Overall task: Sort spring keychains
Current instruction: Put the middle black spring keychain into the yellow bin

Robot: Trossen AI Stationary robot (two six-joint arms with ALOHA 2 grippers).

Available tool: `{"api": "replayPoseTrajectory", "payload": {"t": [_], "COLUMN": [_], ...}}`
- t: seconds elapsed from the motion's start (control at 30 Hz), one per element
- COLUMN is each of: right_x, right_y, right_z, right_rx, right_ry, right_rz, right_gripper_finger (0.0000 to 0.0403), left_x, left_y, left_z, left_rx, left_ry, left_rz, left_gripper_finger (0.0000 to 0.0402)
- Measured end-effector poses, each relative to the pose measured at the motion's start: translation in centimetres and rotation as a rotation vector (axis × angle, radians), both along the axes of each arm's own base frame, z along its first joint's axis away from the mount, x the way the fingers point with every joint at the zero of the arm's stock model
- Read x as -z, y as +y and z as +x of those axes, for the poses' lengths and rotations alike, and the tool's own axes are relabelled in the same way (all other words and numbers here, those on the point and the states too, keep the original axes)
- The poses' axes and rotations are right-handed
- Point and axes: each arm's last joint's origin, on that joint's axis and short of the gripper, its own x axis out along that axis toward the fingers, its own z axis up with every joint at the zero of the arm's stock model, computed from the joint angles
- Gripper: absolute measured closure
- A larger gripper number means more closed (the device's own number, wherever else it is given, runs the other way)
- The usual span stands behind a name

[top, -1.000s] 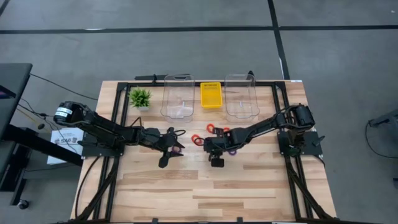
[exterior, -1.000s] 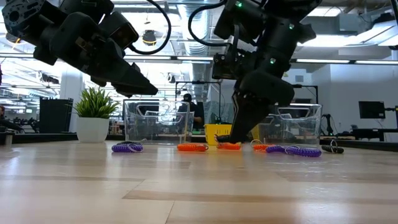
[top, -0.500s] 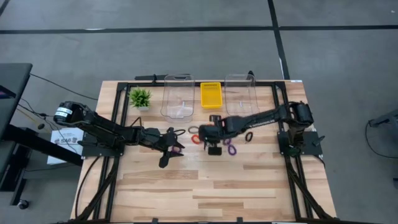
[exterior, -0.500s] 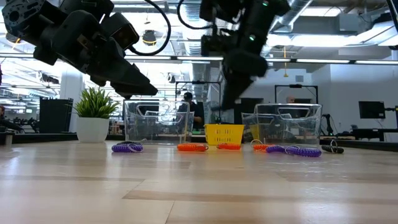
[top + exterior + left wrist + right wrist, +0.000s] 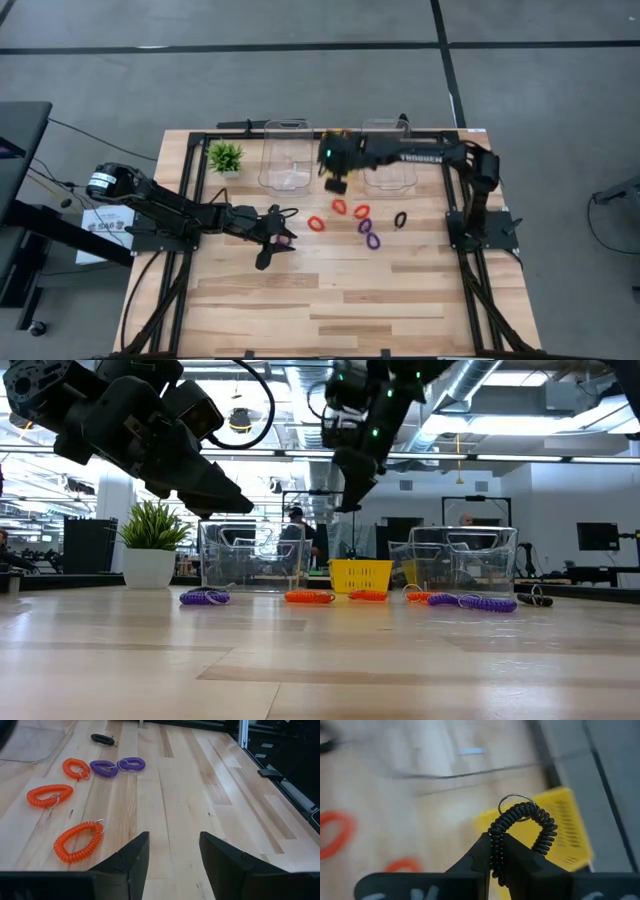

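Table point(image 5: 330, 290): pale wood planks in a black frame.
Bins point(image 5: 285, 155): two clear ones at the far edge, a yellow basket point(image 5: 570, 827) between them.
Left gripper point(image 5: 268, 240): waits low over the left half, jaws apart, holding nothing.
Right gripper point(image 5: 337, 172): raised near the basket, pinching a black keychain point(image 5: 520, 837).
Black keychain: tight coil bent into a loop, steel ring on top.
Other keychains point(image 5: 77, 840): three red, three purple, one black, flat on the table mid-board.
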Motion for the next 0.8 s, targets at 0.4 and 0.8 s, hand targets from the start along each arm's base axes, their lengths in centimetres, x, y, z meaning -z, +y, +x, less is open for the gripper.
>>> {"api": "replayPoseTrajectory", "payload": {"t": [0.4,0.8], "right_x": [-0.4,-0.4], "right_y": [-5.3,-4.4], "right_z": [-1.3,-0.9], "right_rx": [0.238,0.199], "right_ry": [-0.184,-0.179], "right_rz": [0.139,0.128], "right_gripper_finger": [0.0364,0.0359], "left_x": [0.0,0.0], "left_y": [0.0,0.0], "left_z": [0.0,0.0], "left_rx": [0.0,0.0], "left_ry": [0.0,0.0], "left_rz": [0.0,0.0], "left_gripper_finger": [0.023,0.023]}}
